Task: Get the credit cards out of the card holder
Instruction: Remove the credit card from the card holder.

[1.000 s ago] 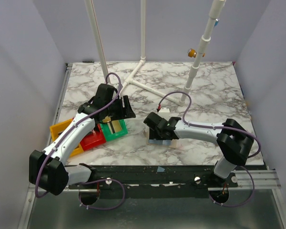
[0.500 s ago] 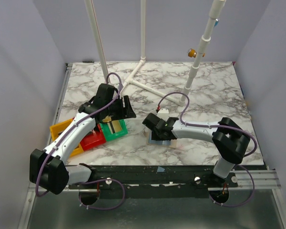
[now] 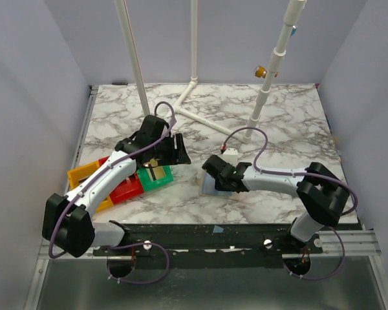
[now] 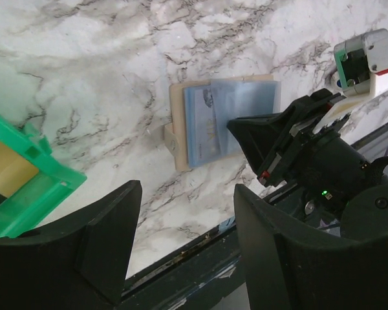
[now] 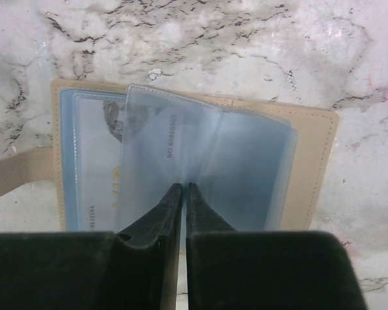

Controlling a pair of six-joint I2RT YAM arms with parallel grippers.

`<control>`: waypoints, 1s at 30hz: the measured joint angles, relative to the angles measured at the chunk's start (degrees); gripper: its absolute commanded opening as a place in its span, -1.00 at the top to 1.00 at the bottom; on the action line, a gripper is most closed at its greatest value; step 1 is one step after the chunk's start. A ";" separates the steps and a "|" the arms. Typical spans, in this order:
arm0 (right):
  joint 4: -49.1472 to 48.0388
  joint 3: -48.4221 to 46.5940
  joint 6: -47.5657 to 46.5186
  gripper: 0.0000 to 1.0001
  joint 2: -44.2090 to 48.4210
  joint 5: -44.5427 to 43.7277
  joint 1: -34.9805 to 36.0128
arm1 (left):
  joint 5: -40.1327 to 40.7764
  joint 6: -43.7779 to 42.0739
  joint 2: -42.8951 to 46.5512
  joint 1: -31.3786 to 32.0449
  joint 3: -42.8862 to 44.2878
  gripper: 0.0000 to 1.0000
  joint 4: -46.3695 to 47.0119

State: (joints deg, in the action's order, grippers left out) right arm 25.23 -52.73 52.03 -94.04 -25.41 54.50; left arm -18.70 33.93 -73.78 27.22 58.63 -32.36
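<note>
The holder (image 3: 210,190) lay open and flat on the marble surface (image 3: 291,123), near its front edge and a little right of centre. In the right wrist view the holder (image 5: 314,161) showed a beige border around pale-blue plastic, with a beige tab (image 5: 13,173) sticking out from its left side. The right gripper (image 5: 183,189) had its fingers (image 5: 156,223) pressed together on the near edge of the holder's translucent leaf, which stood tilted up off the page beneath. Whether a card sat inside that leaf, I could not tell. Under the plastic of the left page lay one card (image 5: 94,165), pale with dark marks, still in the holder.

From above, the right gripper (image 3: 218,183) reached in low from the right, its tips on the holder. The left wrist view showed the same: the right gripper (image 4: 234,126) came in from the right and met the blue face, while the beige edge of the holder (image 4: 176,119) stayed on the surface.

The left gripper (image 4: 186,194) hung above the surface with its fingers (image 4: 116,219) spread wide and holding nothing, well apart from the holder. From above, the left gripper (image 3: 176,150) stood over the green bin (image 3: 156,177), which sat beside a red bin (image 3: 126,190) and a yellow bin (image 3: 83,174) at the left.
</note>
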 measured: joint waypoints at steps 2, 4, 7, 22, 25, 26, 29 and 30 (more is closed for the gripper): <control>-0.76 0.98 -0.15 0.88 0.50 0.20 -0.52 | -0.02 0.44 -0.87 1.22 0.00 -0.10 0.33; -1.77 2.19 -0.17 0.89 1.07 0.46 -0.87 | -0.09 0.94 -1.97 2.54 0.00 -0.01 0.81; -3.50 3.76 -0.15 0.90 2.23 1.14 -1.29 | -0.68 2.14 -4.42 4.79 0.00 0.17 2.21; -18.69 16.85 -1.97 0.90 11.34 11.98 -9.33 | -3.56 7.87 -22.75 13.16 6.36 0.78 8.81; -21.81 19.08 -2.21 0.90 12.50 14.75 -11.34 | -3.50 8.61 -26.03 13.81 9.07 0.86 9.27; -22.56 19.56 -2.36 0.90 12.76 15.34 -11.87 | -3.45 8.81 -27.08 13.90 9.88 0.89 9.42; -23.65 20.26 -2.64 0.90 13.14 16.39 -12.79 | -3.08 9.29 -29.57 14.14 11.06 0.93 10.03; -23.89 20.39 -2.73 0.90 13.16 16.79 -13.00 | -2.95 9.42 -29.99 14.14 11.06 0.95 10.05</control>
State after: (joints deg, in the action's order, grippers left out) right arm 1.34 -32.34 49.30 -80.88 -8.62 41.50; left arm -21.65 43.35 -103.77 41.36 69.69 -22.31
